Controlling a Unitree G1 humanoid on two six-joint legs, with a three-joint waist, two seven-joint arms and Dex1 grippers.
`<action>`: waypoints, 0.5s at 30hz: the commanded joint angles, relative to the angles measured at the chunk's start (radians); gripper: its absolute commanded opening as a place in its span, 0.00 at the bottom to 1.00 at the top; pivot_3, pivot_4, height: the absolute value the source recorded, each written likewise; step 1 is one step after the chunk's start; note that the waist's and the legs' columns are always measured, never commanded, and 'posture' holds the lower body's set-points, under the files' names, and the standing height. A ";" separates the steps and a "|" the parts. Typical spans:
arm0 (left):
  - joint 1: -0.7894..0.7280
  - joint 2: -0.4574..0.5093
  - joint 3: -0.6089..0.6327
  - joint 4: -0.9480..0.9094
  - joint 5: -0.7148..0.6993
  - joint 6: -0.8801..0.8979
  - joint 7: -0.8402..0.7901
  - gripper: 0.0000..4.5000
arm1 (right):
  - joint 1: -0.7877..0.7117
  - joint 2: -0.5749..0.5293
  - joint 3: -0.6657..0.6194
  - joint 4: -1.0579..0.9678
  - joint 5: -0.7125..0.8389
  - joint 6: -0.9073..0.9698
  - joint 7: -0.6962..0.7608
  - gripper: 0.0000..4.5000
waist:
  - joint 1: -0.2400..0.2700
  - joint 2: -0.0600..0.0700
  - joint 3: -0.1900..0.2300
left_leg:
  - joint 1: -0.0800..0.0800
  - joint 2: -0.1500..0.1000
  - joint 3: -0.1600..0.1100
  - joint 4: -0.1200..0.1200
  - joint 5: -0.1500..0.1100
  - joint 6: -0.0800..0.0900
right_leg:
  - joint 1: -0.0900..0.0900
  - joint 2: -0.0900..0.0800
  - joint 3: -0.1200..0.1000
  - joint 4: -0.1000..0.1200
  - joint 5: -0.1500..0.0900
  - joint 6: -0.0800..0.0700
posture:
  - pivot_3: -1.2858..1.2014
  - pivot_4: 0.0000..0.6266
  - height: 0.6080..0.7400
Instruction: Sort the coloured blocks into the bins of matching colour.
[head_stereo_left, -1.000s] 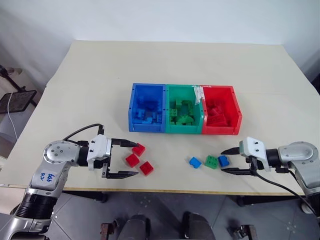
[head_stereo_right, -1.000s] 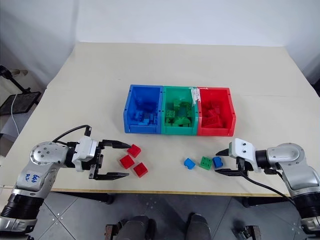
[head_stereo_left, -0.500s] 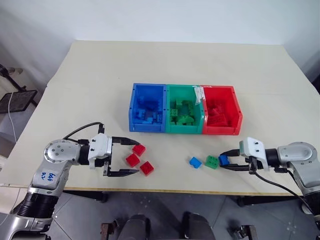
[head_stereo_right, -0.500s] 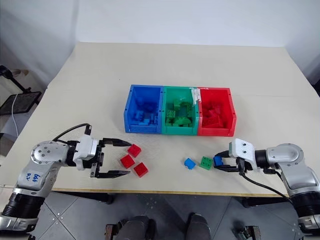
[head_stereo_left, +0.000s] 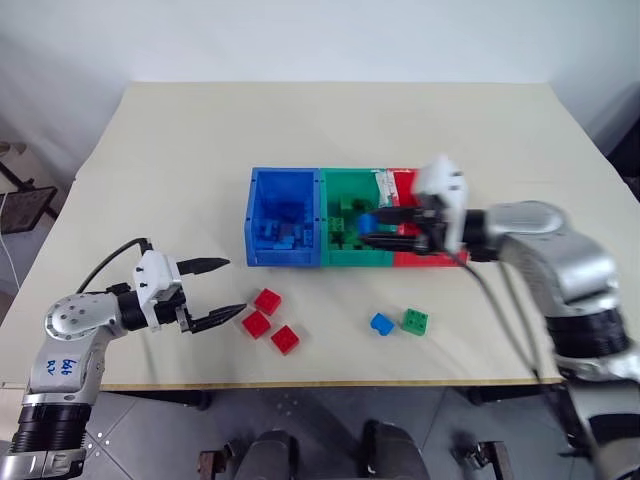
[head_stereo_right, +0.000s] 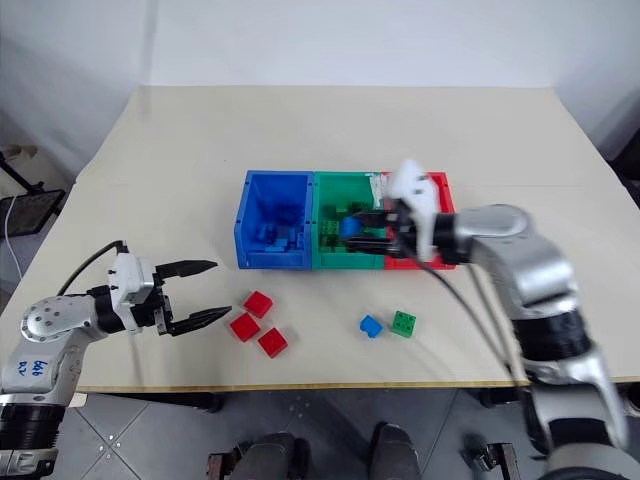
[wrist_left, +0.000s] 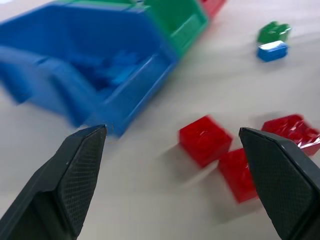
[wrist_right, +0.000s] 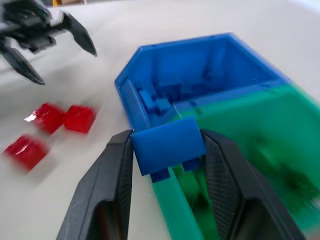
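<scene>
We see our right fingers (wrist_right: 167, 150) clamping a blue block (wrist_right: 168, 145) above the green bin (head_stereo_left: 352, 198), our left fingers (head_stereo_left: 222, 289) spread wide left of three red blocks (head_stereo_left: 268, 318) on the bench (head_stereo_left: 180, 160).

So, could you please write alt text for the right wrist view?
The right gripper holds a blue block over the green bin, beside the blue bin. Three red blocks lie on the table.

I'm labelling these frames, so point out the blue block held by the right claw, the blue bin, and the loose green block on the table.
blue block (wrist_right: 168, 144), right wrist view, its flat face.
blue bin (head_stereo_left: 283, 177), left eye view, far rim.
green block (head_stereo_left: 416, 320), left eye view, studded top.
</scene>
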 joint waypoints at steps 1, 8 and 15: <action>0.024 0.014 0.039 -0.038 -0.005 -0.006 0.021 1.00 | -0.091 0.083 0.021 0.103 -0.100 -0.067 -0.102 0.36 | 0.000 0.000 0.000 | -0.005 -0.001 -0.001 0.001 0.000 0.000 | -0.003 0.000 0.000 0.001 0.000 0.000 | 0.52 0.24 1.00; 0.047 0.006 0.025 -0.093 -0.012 0.011 0.040 1.00 | -0.146 0.193 0.041 0.224 -0.166 -0.141 -0.114 0.64 | -0.014 0.000 0.000 | -0.005 0.000 0.004 0.000 0.000 0.000 | -0.003 0.000 -0.006 0.002 0.000 -0.001 | 0.52 0.24 1.00; -0.015 -0.008 -0.033 -0.134 -0.012 0.041 0.036 1.00 | -0.077 0.130 -0.013 0.123 -0.142 -0.171 -0.041 1.00 | -0.029 0.000 0.000 | -0.003 0.001 0.006 -0.001 0.000 0.000 | -0.003 0.001 -0.006 0.002 0.000 -0.001 | 0.52 0.24 1.00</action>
